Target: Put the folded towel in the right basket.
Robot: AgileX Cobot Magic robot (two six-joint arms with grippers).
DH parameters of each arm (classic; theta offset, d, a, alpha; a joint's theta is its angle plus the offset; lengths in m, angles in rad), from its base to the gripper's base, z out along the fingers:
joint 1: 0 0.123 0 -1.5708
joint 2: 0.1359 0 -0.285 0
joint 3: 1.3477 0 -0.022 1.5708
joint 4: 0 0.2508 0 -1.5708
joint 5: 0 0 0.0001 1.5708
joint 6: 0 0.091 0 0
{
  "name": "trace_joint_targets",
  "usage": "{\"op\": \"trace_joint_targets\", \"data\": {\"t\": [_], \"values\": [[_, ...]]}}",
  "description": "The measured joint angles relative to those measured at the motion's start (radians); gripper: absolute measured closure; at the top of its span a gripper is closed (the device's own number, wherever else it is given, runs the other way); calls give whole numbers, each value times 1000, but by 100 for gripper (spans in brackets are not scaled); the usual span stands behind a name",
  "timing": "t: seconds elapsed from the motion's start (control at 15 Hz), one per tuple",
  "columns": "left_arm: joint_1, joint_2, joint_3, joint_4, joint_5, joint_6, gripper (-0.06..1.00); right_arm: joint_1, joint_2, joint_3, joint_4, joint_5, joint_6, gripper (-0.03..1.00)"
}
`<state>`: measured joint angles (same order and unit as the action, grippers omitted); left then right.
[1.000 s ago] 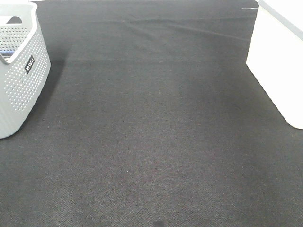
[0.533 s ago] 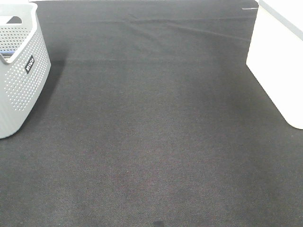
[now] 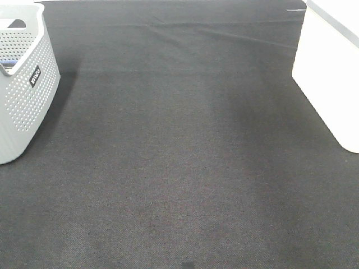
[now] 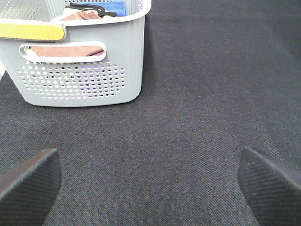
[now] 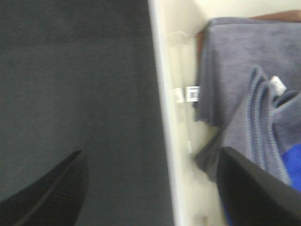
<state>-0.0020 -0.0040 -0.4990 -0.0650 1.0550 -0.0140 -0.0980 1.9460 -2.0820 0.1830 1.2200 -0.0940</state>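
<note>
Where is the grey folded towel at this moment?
The grey folded towel shows only in the right wrist view, lying inside the white basket on the right of the table, beside a blue cloth.

A dark woven cloth (image 3: 179,157), faintly creased at the far edge, covers the table.

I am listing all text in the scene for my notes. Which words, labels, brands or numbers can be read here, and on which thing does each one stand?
Nothing can be read with certainty.
Black label with white letters on the grey basket: too small to read.
White tag with dark bars, perhaps a barcode, beside the grey towel in the white basket: blurred, unreadable.
</note>
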Motion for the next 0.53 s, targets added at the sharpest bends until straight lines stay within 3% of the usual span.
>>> {"op": "trace_joint_targets", "data": {"t": [0.33, 0.53], "values": [[0, 0, 0, 0, 0, 0, -2, 60, -166, 192, -3, -1, 10, 25], [0, 0, 0, 0, 0, 0, -2, 60, -386, 482, -4, -1, 11, 25]]}}
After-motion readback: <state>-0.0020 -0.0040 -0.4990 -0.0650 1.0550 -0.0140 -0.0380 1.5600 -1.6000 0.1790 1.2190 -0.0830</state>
